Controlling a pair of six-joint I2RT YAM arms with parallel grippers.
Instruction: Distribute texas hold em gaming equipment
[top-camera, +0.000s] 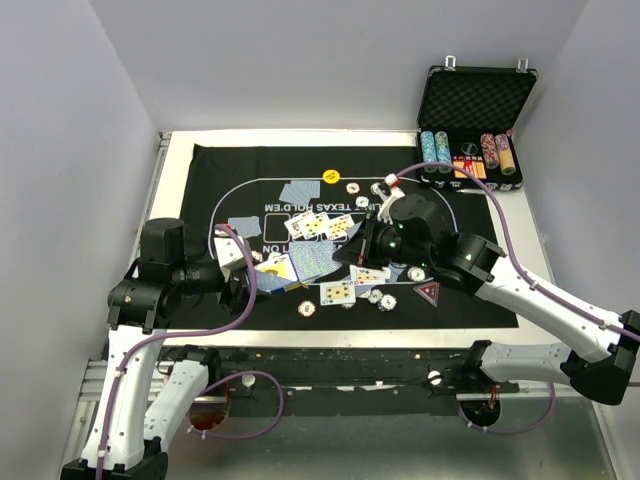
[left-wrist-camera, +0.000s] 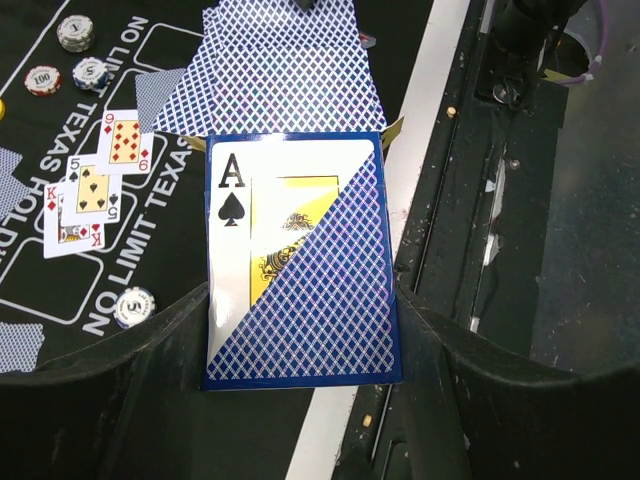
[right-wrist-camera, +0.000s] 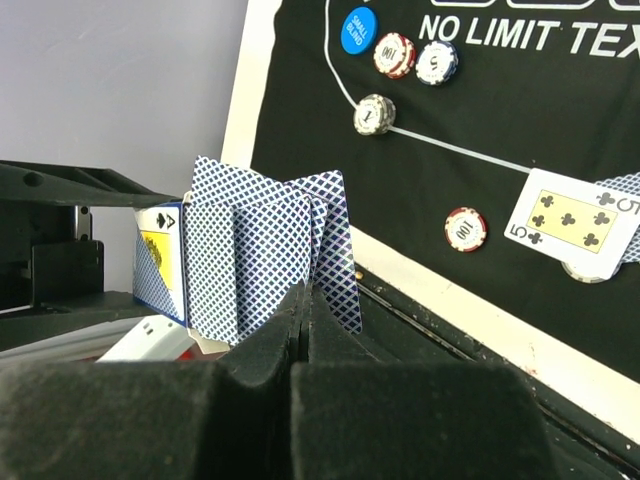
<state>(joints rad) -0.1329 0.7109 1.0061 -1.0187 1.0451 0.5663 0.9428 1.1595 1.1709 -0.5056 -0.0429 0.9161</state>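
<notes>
While my left pincer (left-wrist-camera: 300, 305) clamps the blue-backed deck of playing cards (left-wrist-camera: 300, 250) over the black felt mat's (left-wrist-camera: 20, 270) near edge, my right pincer (right-wrist-camera: 300, 322) is closed on loose blue-backed cards (right-wrist-camera: 262, 250) just beside that deck. Their long axis runs out along my fingers.

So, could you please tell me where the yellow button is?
Top view: the yellow button lies at the far side of the mat, between a face-down card and a white chip.

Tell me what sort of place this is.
Probably a lab test cell staged as a poker table: plain white walls box in a Texas hold'em felt mat and a foam-lined chip case.
</notes>
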